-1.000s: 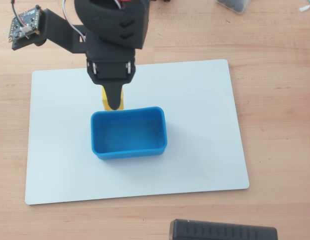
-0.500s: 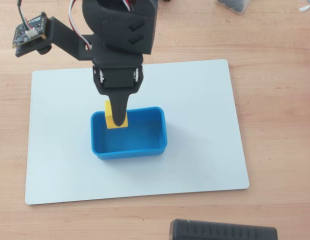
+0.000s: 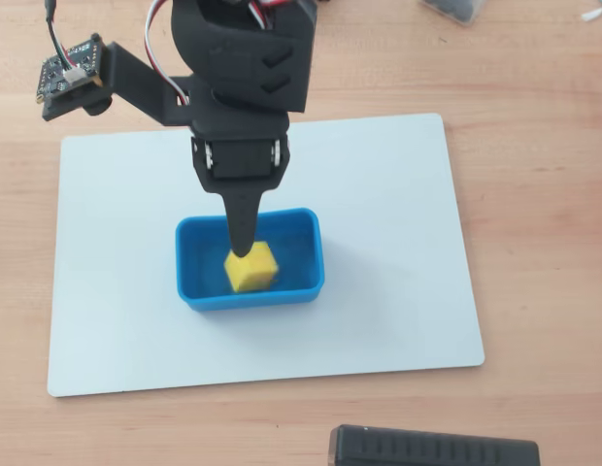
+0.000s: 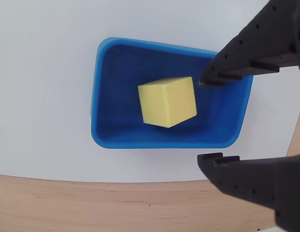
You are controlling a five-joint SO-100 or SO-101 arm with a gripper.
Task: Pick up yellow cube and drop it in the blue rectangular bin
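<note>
My claw (image 4: 206, 120) hangs spread wide and empty above the blue rectangular bin (image 4: 102, 130), and the yellow cube (image 4: 168, 101) sits tilted inside that bin, clear of both fingers, just off my fingertips toward the bin's middle in the wrist view. In the overhead view the cube (image 3: 251, 269) shows just past my fingertip, near the bin's (image 3: 316, 243) centre. No brand, label or writing can be read anywhere.

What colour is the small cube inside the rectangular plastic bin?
Yellow cube; the wrist view shows it best.
</note>
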